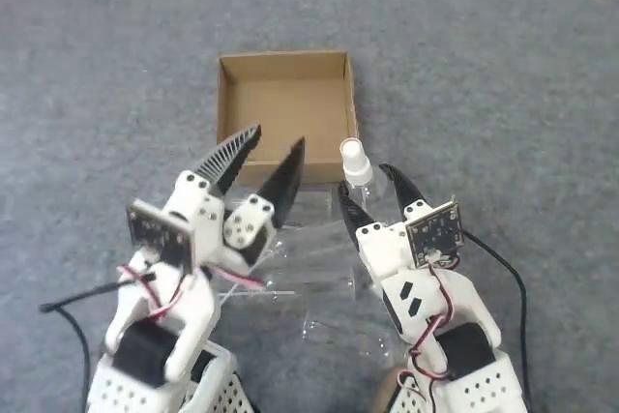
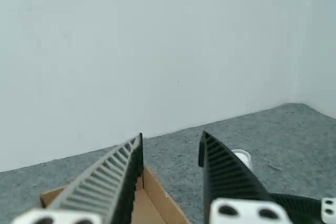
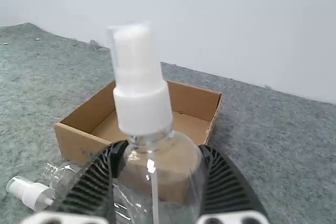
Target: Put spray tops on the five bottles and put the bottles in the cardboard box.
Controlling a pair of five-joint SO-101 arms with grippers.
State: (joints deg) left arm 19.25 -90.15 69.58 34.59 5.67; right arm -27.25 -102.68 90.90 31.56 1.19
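OK, right gripper (image 1: 366, 181) grips bottle (image 3: 156, 163); we keep it upright just off cardboard box's near right corner (left gripper (image 1: 280, 134) wide).

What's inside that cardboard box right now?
Only bare brown floor shows inside the cardboard box, with nothing lying on it. The open left gripper hangs over its near edge, covering a strip of floor there.
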